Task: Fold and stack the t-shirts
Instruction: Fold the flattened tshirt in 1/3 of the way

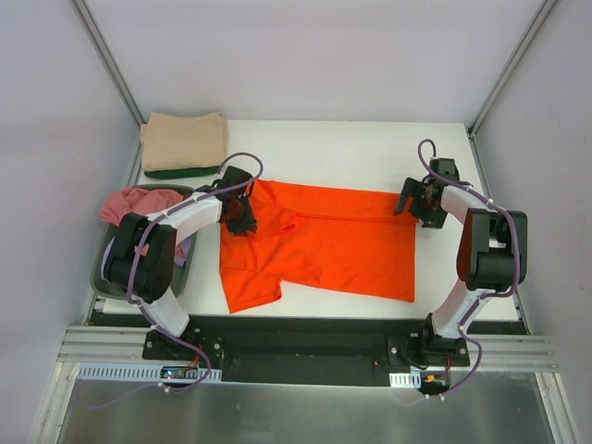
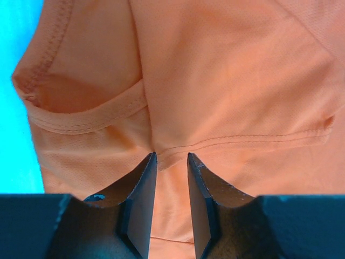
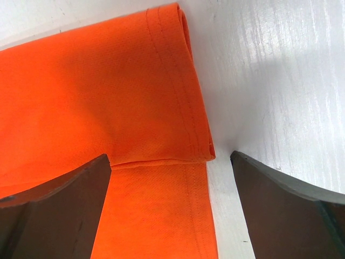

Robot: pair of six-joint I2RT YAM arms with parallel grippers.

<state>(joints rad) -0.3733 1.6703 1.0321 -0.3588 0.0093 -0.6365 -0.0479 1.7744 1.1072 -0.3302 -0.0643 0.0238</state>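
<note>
- A dark grey basket (image 1: 100,273) sits at the table's (image 1: 351,148) 9 o'clock edge, with a pink t-shirt (image 1: 139,202) heaped in it.
- At 11 o'clock a folded tan t-shirt (image 1: 185,139) lies on a dark green t-shirt (image 1: 180,172), whose edge shows beneath.
- The left gripper (image 2: 171,156) is at the 10 o'clock corner of the orange t-shirt (image 1: 324,245). Its jaws are part open, hovering empty over that cloth by a stitched seam.
- The orange t-shirt lies spread mid-table, one sleeve toward 7 o'clock.
- The right gripper (image 3: 170,156) is at the shirt's 2 o'clock corner, jaws released wide astride the doubled hem.
</note>
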